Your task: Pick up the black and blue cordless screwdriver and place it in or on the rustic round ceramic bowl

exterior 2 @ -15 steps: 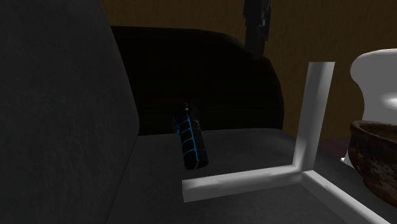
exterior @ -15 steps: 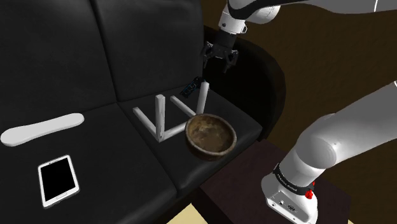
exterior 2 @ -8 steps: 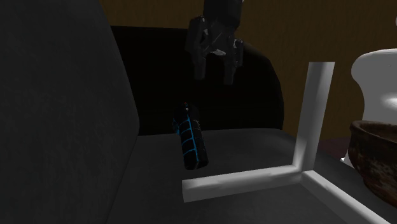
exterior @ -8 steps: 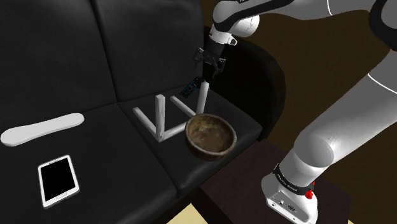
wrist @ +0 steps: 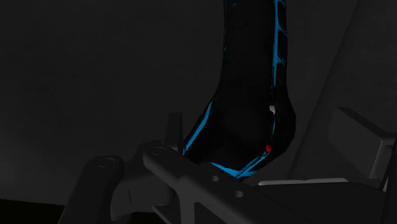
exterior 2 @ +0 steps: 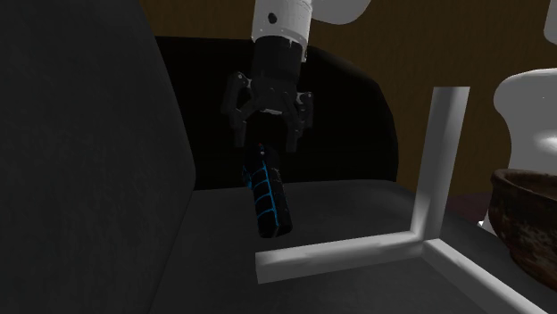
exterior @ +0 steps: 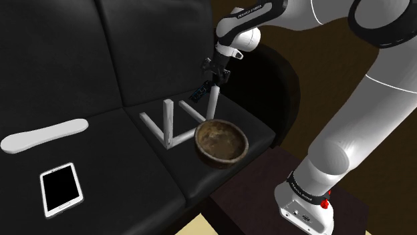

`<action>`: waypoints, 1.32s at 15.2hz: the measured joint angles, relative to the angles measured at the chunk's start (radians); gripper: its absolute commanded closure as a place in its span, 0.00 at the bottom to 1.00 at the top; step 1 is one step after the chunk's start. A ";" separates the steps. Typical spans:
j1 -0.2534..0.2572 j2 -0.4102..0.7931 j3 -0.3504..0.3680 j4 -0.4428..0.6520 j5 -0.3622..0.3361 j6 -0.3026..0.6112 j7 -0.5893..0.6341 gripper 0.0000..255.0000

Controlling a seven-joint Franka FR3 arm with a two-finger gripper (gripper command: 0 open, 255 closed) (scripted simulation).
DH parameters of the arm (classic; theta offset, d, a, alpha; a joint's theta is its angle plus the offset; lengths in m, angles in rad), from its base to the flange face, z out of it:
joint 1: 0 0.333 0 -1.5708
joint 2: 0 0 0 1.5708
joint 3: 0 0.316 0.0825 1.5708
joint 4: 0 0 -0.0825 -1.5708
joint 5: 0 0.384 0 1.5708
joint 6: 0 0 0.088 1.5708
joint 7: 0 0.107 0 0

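Reaching for the pick-up: the screwdriver (exterior 2: 269, 193), black with blue lines, rests tilted at the back of a black sofa (exterior: 100, 157) seat cushion, in the corner by the backrest and the armrest. The tool (exterior 2: 266, 136) of the white arm (exterior: 374, 100) hangs just above the screwdriver's upper end. Its two fingers are spread apart and grip nothing. In the second exterior view one finger stands to each side of the casing's line, and whether either tip touches it cannot be told. The wrist view has the blue-lined casing close ahead of the tool.

The brown, mottled bowl (exterior: 222, 141) sits at the front of the same cushion, well apart from the screwdriver. A white frame (exterior: 171, 123) of bars stands between the two.

The step in hand appears to be the approach to the grasp, with nothing lifted yet. The next move likely calls for a short descent so the fingers straddle the casing, then a squeeze across its narrow width. The lift that follows would need to clear the frame's upright bars on the way to the bowl. Tilted as it is, the screwdriver may slide if nudged off centre.
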 measured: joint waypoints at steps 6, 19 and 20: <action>0.006 0.043 0.006 -0.020 0.011 0.064 -0.004 0.00; 0.007 0.045 0.007 -0.021 0.011 0.068 -0.004 1.00; 0.007 0.045 0.007 -0.021 0.011 0.068 -0.004 1.00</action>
